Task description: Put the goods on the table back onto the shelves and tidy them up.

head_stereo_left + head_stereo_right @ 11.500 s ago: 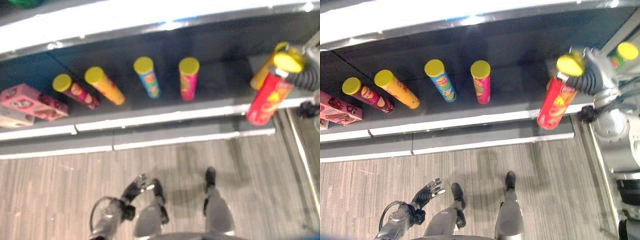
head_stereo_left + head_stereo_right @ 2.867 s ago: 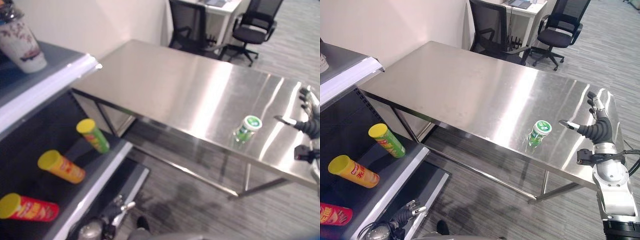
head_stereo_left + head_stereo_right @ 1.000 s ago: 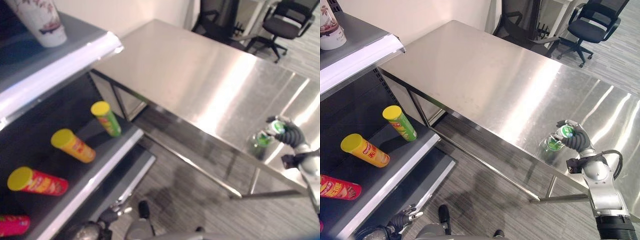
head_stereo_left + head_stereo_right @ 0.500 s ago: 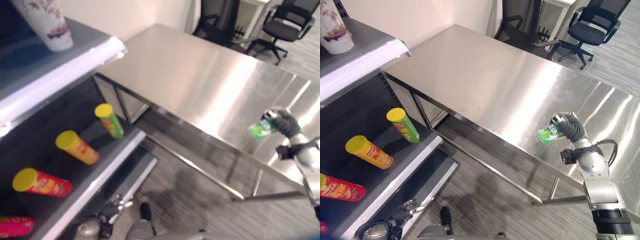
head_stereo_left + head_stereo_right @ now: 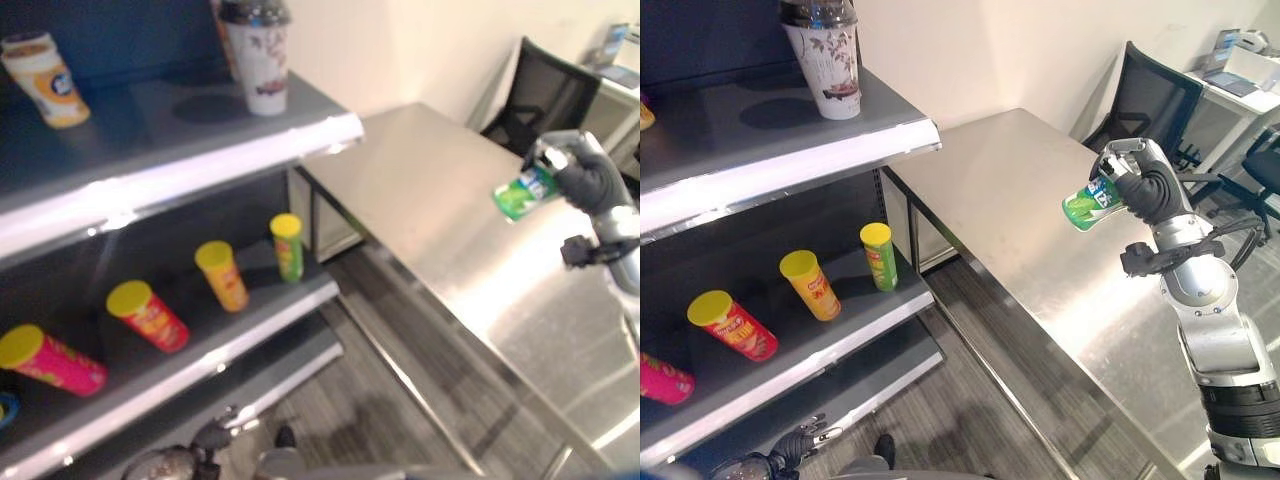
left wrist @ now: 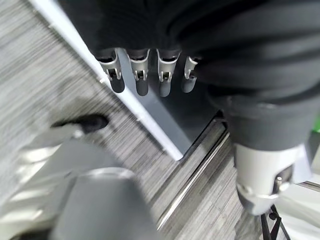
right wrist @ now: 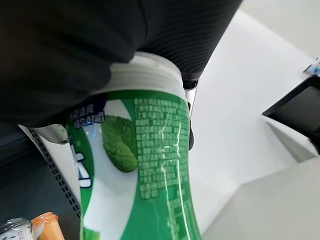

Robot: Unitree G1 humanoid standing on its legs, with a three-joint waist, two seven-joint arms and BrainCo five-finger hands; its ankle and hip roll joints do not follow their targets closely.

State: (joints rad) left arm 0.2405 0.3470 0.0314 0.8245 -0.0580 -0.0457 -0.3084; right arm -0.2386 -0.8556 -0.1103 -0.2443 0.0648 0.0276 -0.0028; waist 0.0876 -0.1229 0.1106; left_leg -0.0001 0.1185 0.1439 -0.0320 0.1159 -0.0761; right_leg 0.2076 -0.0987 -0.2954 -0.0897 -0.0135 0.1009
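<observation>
The right hand (image 5: 1145, 185) is clenched around a small green-labelled container (image 5: 1087, 206), holding it tilted in the air above the steel surface (image 5: 1040, 215), well apart from the shelves (image 5: 790, 160). It looks light and stiff, with a glossy, likely slippery wrap, so a grip around its middle suits it. Its lid end is hidden under the fingers. The left hand (image 6: 150, 75) hangs low, fingers relaxed, holding nothing.
</observation>
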